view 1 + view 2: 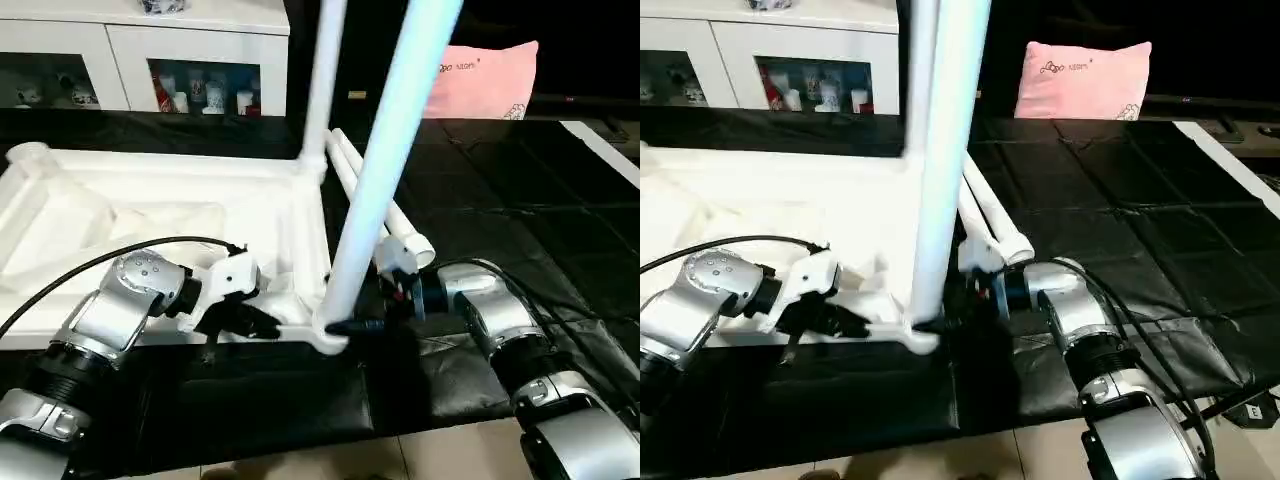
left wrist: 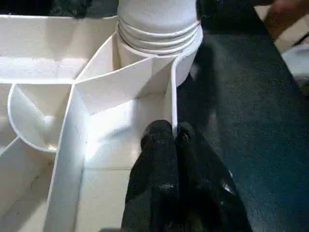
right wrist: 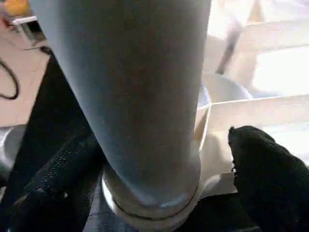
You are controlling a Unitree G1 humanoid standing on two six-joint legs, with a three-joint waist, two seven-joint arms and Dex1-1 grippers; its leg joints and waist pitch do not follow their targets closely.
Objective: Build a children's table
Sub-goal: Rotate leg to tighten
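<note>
Black mat (image 1: 520, 200), tabletop (image 1: 150, 190), cabinet (image 1: 140, 60) behind

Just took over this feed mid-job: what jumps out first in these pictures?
The tall white leg standing in the near corner socket of the upturned tabletop, with the right gripper around its base. The left gripper pinches the tabletop's edge wall beside that socket. A second leg stands at the far corner, and two more legs lie on the black mat.
</note>
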